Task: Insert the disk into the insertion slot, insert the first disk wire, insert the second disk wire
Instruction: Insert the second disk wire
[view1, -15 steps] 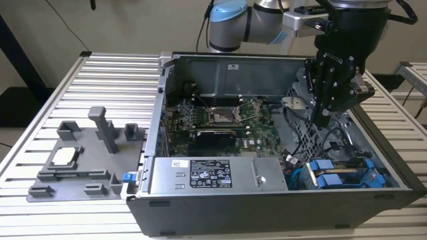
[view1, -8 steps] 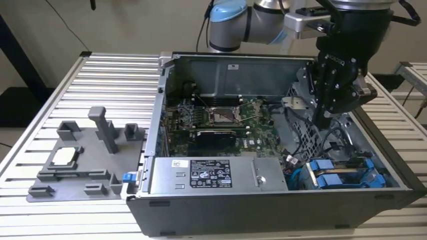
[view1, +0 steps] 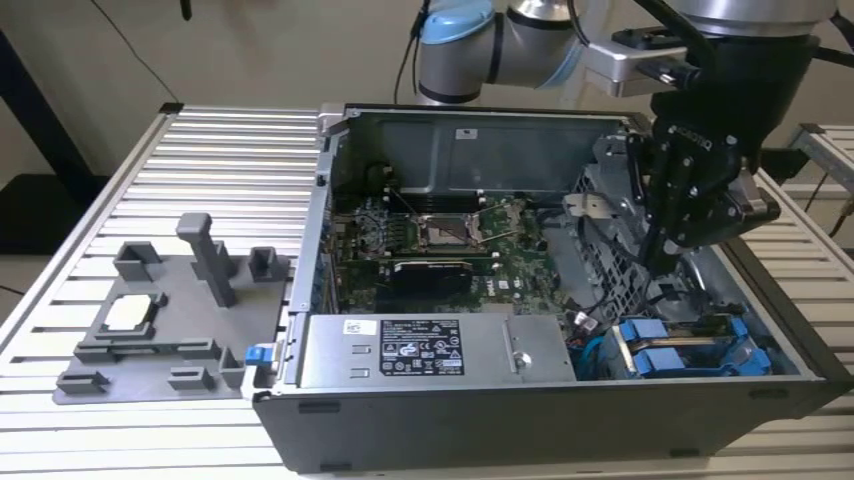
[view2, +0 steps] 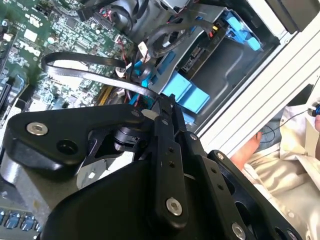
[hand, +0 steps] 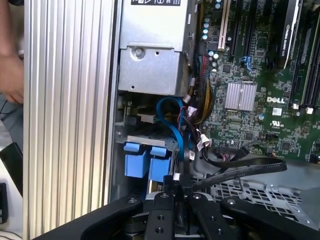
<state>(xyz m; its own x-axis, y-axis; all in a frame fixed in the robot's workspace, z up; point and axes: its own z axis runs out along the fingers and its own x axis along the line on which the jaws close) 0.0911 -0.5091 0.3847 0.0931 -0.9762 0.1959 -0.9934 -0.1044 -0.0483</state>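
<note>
blue-tabbed disk (hand: 137, 162), seated in insertion slot (hand: 240, 192)

You see the gripper (view1: 663, 262) all in black, and the disk wire (view2: 80, 57) is black as well. The two carrier tabs (view1: 657, 350) are bright blue, and a thin cable (hand: 176, 131) near them has the same blue. The motherboard (view1: 441, 235) is dark green with small silver and black parts. Its heat sink (hand: 240, 96) is silver with fine parallel ribs. The power-supply box (view1: 414, 350) is silver-grey and carries a black label with white marks. The metal cage (hand: 260, 195) is grey with a regular pattern of small holes. The table (view1: 214, 160) is pale aluminium with long straight grooves. The fixture plate (view1: 134, 370) is plain mid grey, and the case (view1: 534, 430) is dark grey.
</note>
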